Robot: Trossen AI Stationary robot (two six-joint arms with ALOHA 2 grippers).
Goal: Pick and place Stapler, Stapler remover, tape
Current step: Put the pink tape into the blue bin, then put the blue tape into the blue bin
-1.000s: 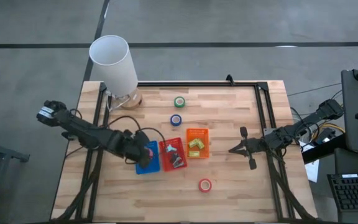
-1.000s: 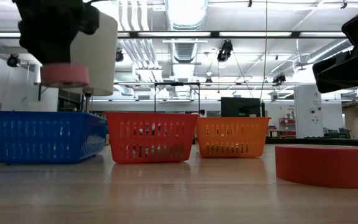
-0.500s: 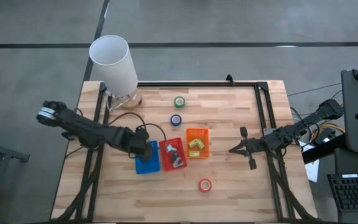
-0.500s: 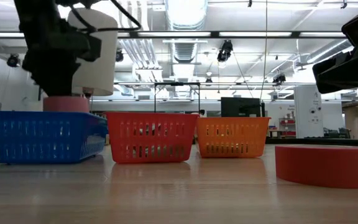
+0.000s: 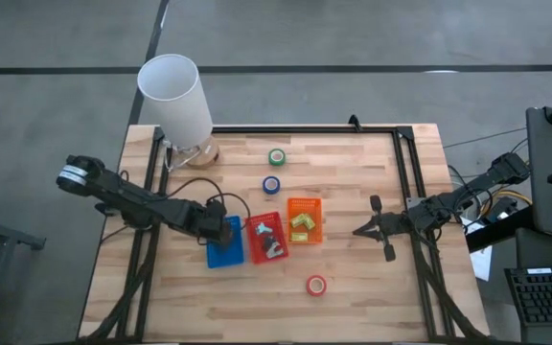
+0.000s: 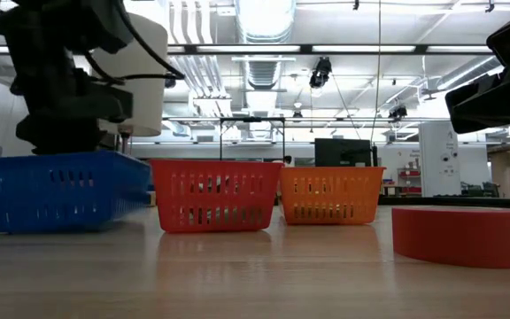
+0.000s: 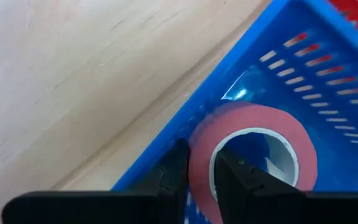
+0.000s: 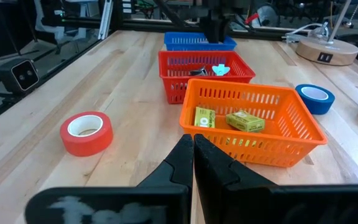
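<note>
My left gripper reaches down into the blue basket and is shut on a pink tape roll. In the low view the basket wall hides the roll. A green tape roll and a blue one lie flat on the table behind the baskets. A red roll lies flat near the front edge. The red basket holds small metal and pale-blue items; which is the stapler, I cannot tell. My right gripper waits shut at the table's right. My left gripper pinches the pink roll's ring wall, with one finger inside the centre hole and the other finger outside. The fingers come from above, slanting down. The roll sits tilted inside the blue basket's walls; whether it touches the floor, I cannot tell.
An orange basket with yellow-green blocks stands right of the red one. A white lamp stands at the far left corner. A black frame edges the table's far and right sides.
My left gripper has gone down with the pink roll, from above the blue basket's rim to inside it. In the low view the roll has dropped out of sight behind the basket wall. The gripper's hold has stayed the same.
</note>
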